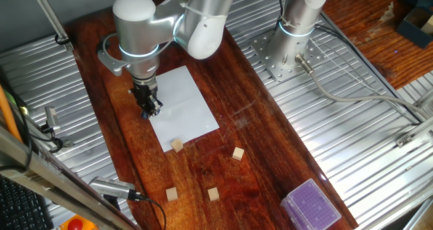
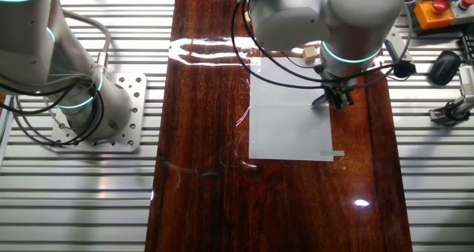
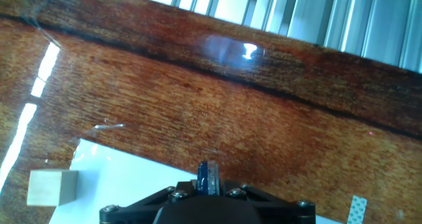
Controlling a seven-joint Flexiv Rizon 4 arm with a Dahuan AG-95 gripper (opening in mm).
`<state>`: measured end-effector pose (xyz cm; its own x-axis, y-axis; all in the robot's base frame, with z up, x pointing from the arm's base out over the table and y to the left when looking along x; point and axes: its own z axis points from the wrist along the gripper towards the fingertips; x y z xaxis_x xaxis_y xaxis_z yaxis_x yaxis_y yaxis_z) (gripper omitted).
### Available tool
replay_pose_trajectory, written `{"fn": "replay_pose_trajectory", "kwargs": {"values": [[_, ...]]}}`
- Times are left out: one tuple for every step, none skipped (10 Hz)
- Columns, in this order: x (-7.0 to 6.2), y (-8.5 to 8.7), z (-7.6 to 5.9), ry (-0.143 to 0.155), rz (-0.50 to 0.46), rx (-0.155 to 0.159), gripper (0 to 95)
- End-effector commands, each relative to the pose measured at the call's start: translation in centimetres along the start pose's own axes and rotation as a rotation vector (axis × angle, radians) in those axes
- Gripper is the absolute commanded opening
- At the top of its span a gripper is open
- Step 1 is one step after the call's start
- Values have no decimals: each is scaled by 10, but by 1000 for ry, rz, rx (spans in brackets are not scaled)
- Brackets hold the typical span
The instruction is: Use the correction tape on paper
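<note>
We've got the hand clamped on the correction tape. In the hand view its blue body sticks out between the fingers, tip forward, which is the grip we need so the nose can be pressed down and dragged. It hangs low over the paper, near the sheet's edge on the hand's side. We can't tell from either fixed view whether the tip is touching the sheet or just off it.

The paper lies flat on the desk, roughly centred across the wooden top, so it's well inside our reach. The other fixed view shows a short patterned strip at one corner of the sheet. We read that as a tape mark, but it's too small to be sure. If so, part of the job is done.

A wooden cube sits at the sheet's near edge, touching or just on it. It may be there as a weight, though that's a guess. Three more cubes are scattered on bare wood beyond it, and a purple-topped box sits well clear at the desk's end. None are in the drag path.

Main risks as we see them: the sheet sliding under the drag, and the tip skating off the paper's edge, since we're working close to it.
</note>
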<state>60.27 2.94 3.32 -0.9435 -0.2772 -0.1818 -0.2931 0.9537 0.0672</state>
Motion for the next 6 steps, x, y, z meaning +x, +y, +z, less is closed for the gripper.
{"fn": "replay_pose_trajectory", "kwargs": {"values": [[-2, 0, 1, -2, 0, 7, 0], [-3, 0, 0, 0, 1, 6, 0], [-4, 0, -2, 13, 1, 4, 0], [-4, 0, -3, 30, -3, 7, 0], [-4, 0, -3, 43, -5, 9, 0], [-2, 1, -3, 57, -6, 11, 0]]}}
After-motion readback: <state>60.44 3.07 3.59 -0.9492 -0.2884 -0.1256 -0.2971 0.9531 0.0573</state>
